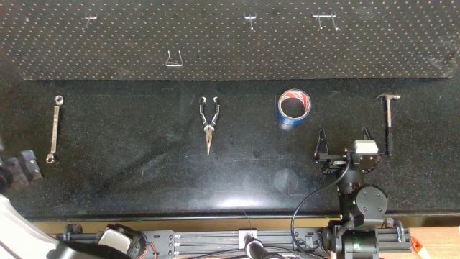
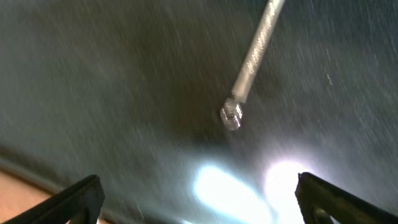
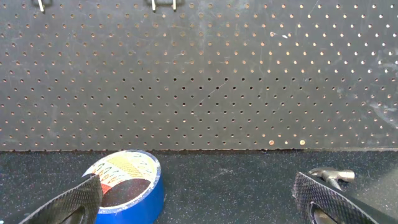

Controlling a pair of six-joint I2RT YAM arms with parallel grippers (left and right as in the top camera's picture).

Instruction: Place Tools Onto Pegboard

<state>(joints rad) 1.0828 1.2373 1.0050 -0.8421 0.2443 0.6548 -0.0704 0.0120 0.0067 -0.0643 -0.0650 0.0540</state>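
Four tools lie in a row on the black table below the pegboard (image 1: 230,43): a silver wrench (image 1: 54,129), pliers (image 1: 209,122), a blue roll of tape (image 1: 293,108) and a small hammer (image 1: 388,108). My right gripper (image 1: 345,140) stands open just in front of the gap between tape and hammer. Its wrist view has the tape (image 3: 124,183) by one finger and the hammer head (image 3: 333,175) by the other. My left gripper (image 1: 21,169) sits at the table's left edge, open (image 2: 199,199), with the wrench end (image 2: 231,115) ahead of it, untouched.
Wire hooks stick out of the pegboard: one at the upper left (image 1: 88,20), a wider one lower down (image 1: 174,59), one at the middle (image 1: 250,19) and one at the right (image 1: 325,20). Bare table lies between the tools and the front edge.
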